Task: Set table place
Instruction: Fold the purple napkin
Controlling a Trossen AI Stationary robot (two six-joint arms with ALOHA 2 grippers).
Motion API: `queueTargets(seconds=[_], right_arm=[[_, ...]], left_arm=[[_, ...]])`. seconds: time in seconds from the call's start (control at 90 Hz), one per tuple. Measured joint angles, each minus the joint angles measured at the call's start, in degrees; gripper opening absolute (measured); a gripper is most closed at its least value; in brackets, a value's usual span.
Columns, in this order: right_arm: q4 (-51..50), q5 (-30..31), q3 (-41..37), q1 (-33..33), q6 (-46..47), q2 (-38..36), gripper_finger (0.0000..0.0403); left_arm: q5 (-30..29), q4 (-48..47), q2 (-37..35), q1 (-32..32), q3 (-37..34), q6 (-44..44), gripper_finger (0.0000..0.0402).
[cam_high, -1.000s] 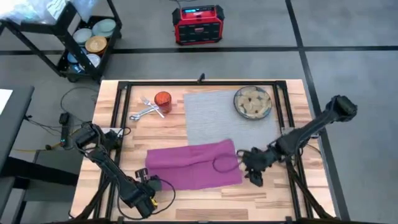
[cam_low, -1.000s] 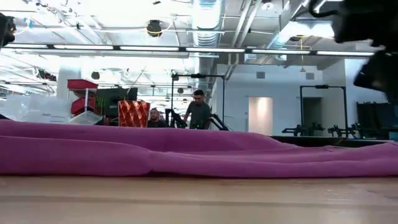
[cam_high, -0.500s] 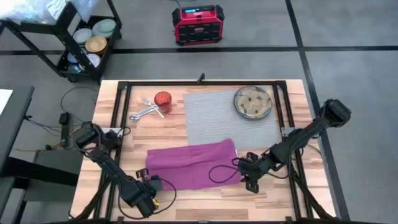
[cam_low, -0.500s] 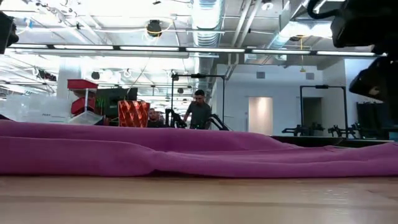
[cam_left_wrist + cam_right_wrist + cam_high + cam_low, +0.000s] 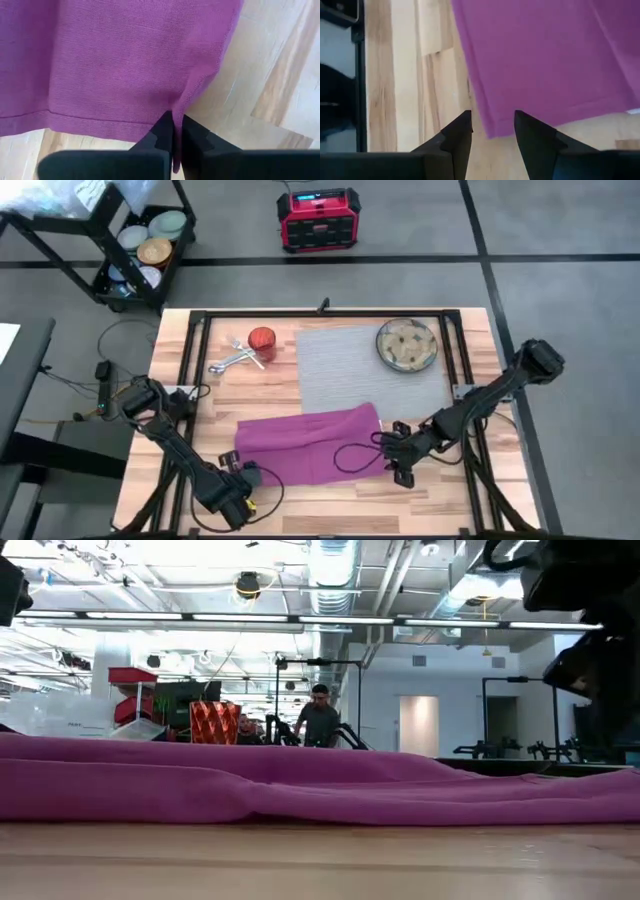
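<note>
Pinching the napkin [image 5: 125, 65] corner, your left gripper [image 5: 174, 135] was clamped on cloth; your right gripper [image 5: 492, 131] hovered spread at the opposite corner over the table [image 5: 435, 75].

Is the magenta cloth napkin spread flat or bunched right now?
Mostly spread, not flat: the magenta cloth napkin shows long ridges in the low view, and the left gripper pinches up one corner.

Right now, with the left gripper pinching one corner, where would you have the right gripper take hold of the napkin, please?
Probably the near right corner of the magenta napkin, taken from the table's front edge. The cloth lies flat there, and the right gripper hangs open over that hem. The left gripper is shut on the opposite near corner.
</note>
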Motion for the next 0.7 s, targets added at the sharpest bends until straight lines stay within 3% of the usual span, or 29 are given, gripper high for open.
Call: queueTargets(seconds=[0.3,0.5,0.7], right_arm=[[3.14,2.18,0.02,0.91,-16.54,0.28,0.0173],[5.31,2.18,0.07,0.68,-18.95,5.04,0.0206],[7.11,0.15,0.40,0.83,-18.28,10.89,0.0212]], left_arm=[[0.02,-0.07,0.00,0.00,0.04,1.18,0.0000],[0.08,-0.11,0.00,0.09,0.04,1.19,0.0000],[0.07,-0.15,0.00,0.09,0.07,1.23,0.0000]])
